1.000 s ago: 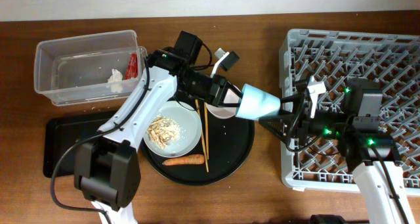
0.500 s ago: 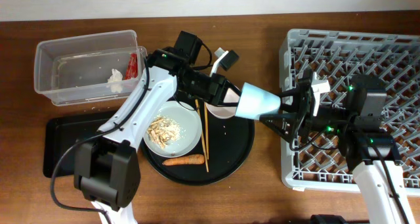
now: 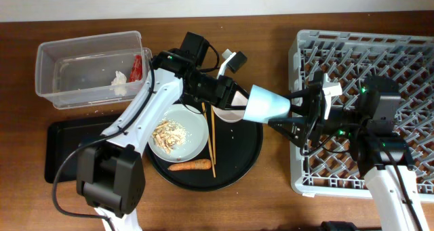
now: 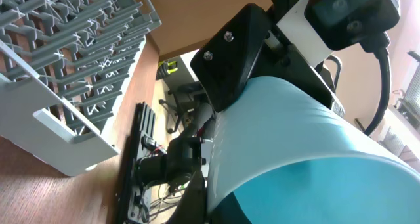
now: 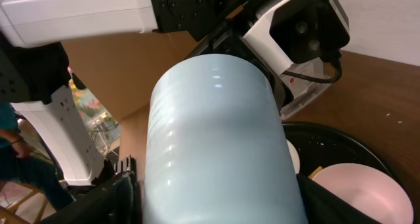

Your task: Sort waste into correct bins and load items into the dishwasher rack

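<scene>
Brown table (image 3: pixel 271 28) below. Blue cup (image 3: pixel 268 106) held aloft, gripped by left pincer (image 3: pixel 237 99); long axis laid toward right pincer (image 3: pixel 290 113), straddling far end, grip there cannot be told.

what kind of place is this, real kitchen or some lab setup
Likely a robotics lab bench staged as a dish-clearing station, not a real kitchen: two robot arms with a blue cup between them, a dishwasher rack on a wooden table, and a clear tub of waste.

Wooden table (image 3: pixel 271 28): clear tub (image 3: pixel 88 37) far left, black rectangular tray (image 3: pixel 68 144) near left, round black tray (image 3: pixel 241 156) centre, grey rack (image 3: pixel 296 61) right.
</scene>
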